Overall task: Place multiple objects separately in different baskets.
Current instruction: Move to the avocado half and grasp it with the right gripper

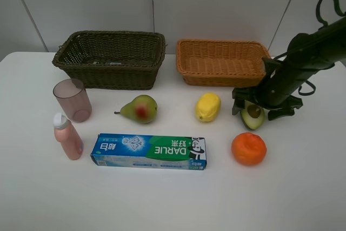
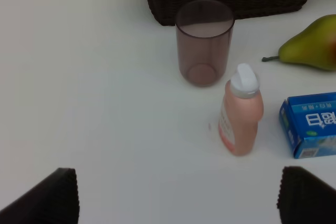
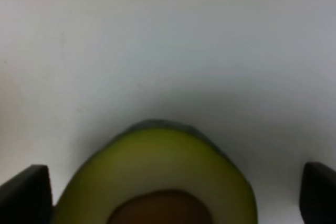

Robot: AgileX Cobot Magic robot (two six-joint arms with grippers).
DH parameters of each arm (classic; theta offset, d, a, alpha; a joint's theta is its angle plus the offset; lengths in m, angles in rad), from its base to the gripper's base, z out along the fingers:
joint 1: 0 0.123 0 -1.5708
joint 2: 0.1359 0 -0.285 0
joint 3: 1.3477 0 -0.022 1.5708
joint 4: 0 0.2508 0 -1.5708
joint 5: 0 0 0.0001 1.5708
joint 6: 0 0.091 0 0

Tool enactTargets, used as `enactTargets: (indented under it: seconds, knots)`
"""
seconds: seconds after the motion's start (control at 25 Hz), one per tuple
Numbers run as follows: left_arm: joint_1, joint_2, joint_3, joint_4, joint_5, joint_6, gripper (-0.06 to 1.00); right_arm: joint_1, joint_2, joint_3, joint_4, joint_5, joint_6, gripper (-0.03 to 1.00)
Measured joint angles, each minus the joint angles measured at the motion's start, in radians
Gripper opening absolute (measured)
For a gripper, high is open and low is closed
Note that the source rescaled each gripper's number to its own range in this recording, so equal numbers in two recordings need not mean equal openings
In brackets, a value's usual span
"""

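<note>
Shows a white table (image 1: 303, 198) from above, with a DARLIE toothpaste box (image 1: 148, 151) lying flat near the front as landmark; far left of the box, seen only from its wrist camera, left gripper (image 2: 178, 198) spread wide, holding nothing, hanging over bare table; left of the box and farther back, translucent mauve cup (image 1: 72, 99), upright; just left of the box, pink bottle (image 1: 67, 136), white-capped, upright; well behind the box, dark wicker basket (image 1: 108, 77), with a dim shape on its floor too faint to name; just behind the box, pear (image 1: 140, 109); behind its right end, lemon (image 1: 208, 106); farther back and right, light tan basket (image 1: 221, 74), seemingly bare inside; right of the box, halved avocado (image 1: 253, 117), cut face up, straddled by the right gripper (image 1: 259, 109), jaws wide on either side, not yet closed; beyond the box's right end, orange (image 1: 248, 148). Looks barely begun: seven things on the table, avocado likely first to go.
</note>
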Motion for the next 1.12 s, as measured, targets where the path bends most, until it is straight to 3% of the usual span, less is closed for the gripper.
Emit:
enactTargets:
  seconds: [0.16, 0.28, 0.32, 0.4, 0.44, 1.12]
  knots:
    - [0.0, 0.0, 0.0, 0.0, 0.0, 0.0, 1.0, 0.0, 0.0, 0.0, 0.004, 0.0, -0.001, 0.99]
    - [0.0, 0.0, 0.0, 0.0, 0.0, 0.0, 1.0, 0.0, 0.0, 0.0, 0.005, 0.005, -0.001, 0.87]
    - [0.0, 0.0, 0.0, 0.0, 0.0, 0.0, 1.0, 0.002, 0.001, 0.0, 0.01, 0.008, -0.001, 0.77]
    - [0.0, 0.0, 0.0, 0.0, 0.0, 0.0, 1.0, 0.009, 0.001, 0.0, 0.036, 0.017, -0.001, 0.43]
    - [0.0, 0.0, 0.0, 0.0, 0.0, 0.0, 1.0, 0.018, 0.003, 0.0, 0.046, 0.018, -0.001, 0.35]
    - [0.0, 0.0, 0.0, 0.0, 0.0, 0.0, 1.0, 0.053, -0.019, 0.0, 0.07, 0.038, -0.001, 0.36]
